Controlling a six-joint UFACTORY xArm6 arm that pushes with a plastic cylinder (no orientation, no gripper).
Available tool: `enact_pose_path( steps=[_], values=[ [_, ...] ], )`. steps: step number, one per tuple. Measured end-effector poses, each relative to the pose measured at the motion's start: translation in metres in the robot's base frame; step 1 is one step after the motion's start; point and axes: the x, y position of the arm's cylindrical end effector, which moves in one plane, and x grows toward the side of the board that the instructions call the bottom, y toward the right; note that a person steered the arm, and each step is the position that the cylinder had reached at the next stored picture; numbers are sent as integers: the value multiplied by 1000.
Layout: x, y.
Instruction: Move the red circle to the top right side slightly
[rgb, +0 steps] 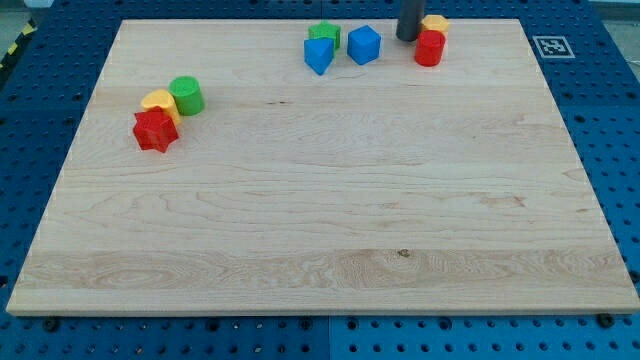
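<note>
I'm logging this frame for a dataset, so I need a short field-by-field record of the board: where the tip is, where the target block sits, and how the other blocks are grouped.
tip: my tip at the view's top, just left of the red circle
target: red circle, near the top edge, right of centre
behind target: yellow block, touching it
top group: blue cube, blue block, green block
left group: red star, yellow block, green cylinder, clustered together
surface: wooden board
</note>
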Motion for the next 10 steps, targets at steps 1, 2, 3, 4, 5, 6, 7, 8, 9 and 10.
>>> enact_pose_path(
  steps=[1, 2, 3, 4, 5, 6, 7, 8, 9, 10],
  values=[
    [0, 10],
    [1, 4],
    [16, -27],
    [24, -24],
    [42, -12],
    [42, -9],
    [42, -7],
    [42, 5],
    [42, 20],
    [43, 23]
  ],
)
